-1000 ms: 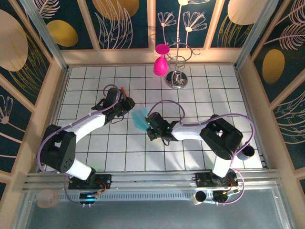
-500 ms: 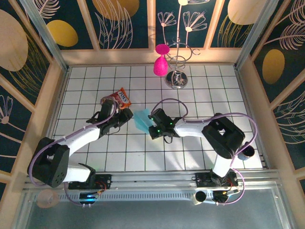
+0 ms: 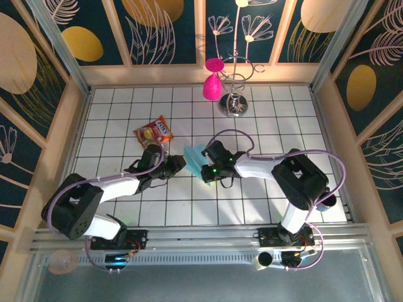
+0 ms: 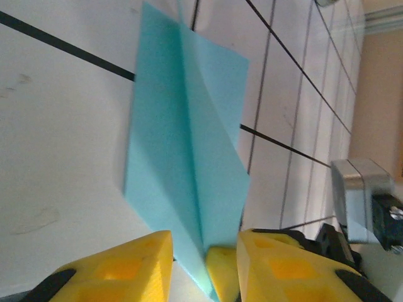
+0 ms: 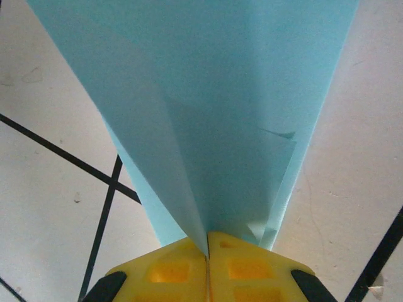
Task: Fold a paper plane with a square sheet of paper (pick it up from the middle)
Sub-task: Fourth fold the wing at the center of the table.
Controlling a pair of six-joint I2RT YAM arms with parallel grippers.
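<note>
The square sheet of paper is folded into a light-blue paper plane (image 3: 195,160), a narrow dart with a centre crease, at the table's middle. My right gripper (image 3: 210,168) is shut on its narrow end; the fingers (image 5: 176,270) meet with the paper (image 5: 214,119) pinched between them, the rest fanning out over the tiles. My left gripper (image 3: 177,165) comes in from the left. Its jaws stand apart around the plane's tip (image 4: 189,145), and the left gripper (image 4: 204,270) also frames a yellow right fingertip (image 4: 221,272).
A red-and-yellow snack packet (image 3: 155,131) lies on the tiles behind the left arm. A pink object (image 3: 211,85) and a metal stand (image 3: 233,104) are at the back centre. Wooden walls (image 3: 69,132) ring the white grid table (image 3: 264,119).
The left gripper has moved nearer and rightward to the paper's tip, uncovering the snack packet, and its jaws have narrowed. The right gripper has shifted slightly right with the paper.
</note>
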